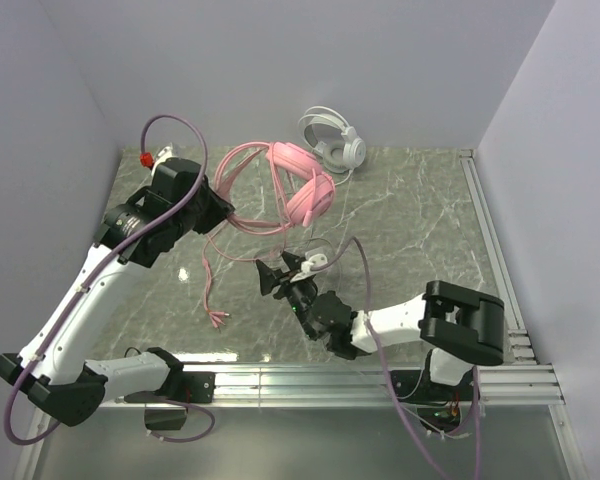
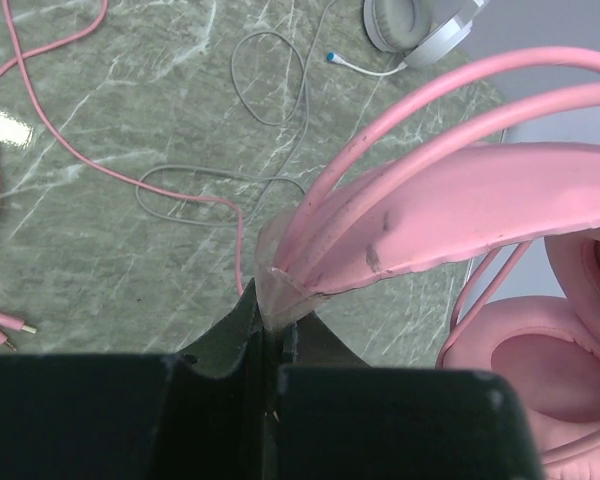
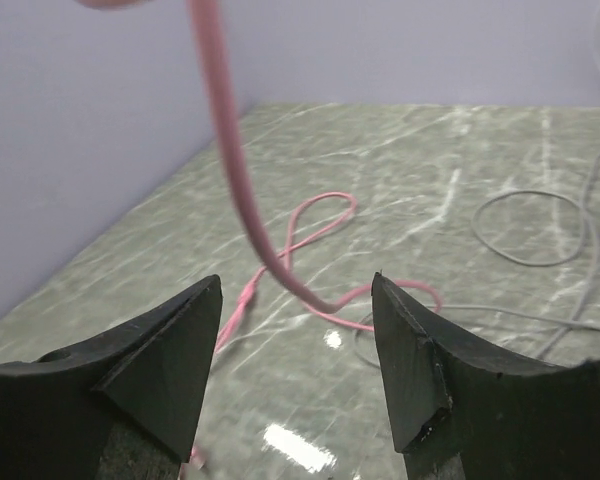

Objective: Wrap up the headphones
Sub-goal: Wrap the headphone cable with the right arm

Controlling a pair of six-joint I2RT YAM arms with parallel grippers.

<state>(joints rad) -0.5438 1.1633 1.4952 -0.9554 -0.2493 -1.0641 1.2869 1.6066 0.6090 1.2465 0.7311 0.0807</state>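
The pink headphones [image 1: 305, 185] are toward the back of the table [image 1: 430, 230]. My left gripper [image 2: 270, 312] is clenched tight on one end of their headband, so the band arcs away from the jaws to the earcups; I cannot tell whether the cups rest on the marble. Their pink cable [image 1: 208, 275] trails across the marble toward the near edge. A stretch of it hangs between the fingers of my right gripper [image 3: 298, 288], which stands released with its jaws wide apart and closed on nothing. Behind, against the back wall, sit the white headphones [image 1: 335, 140], their grey cable [image 2: 270, 70] looped loosely on the marble.
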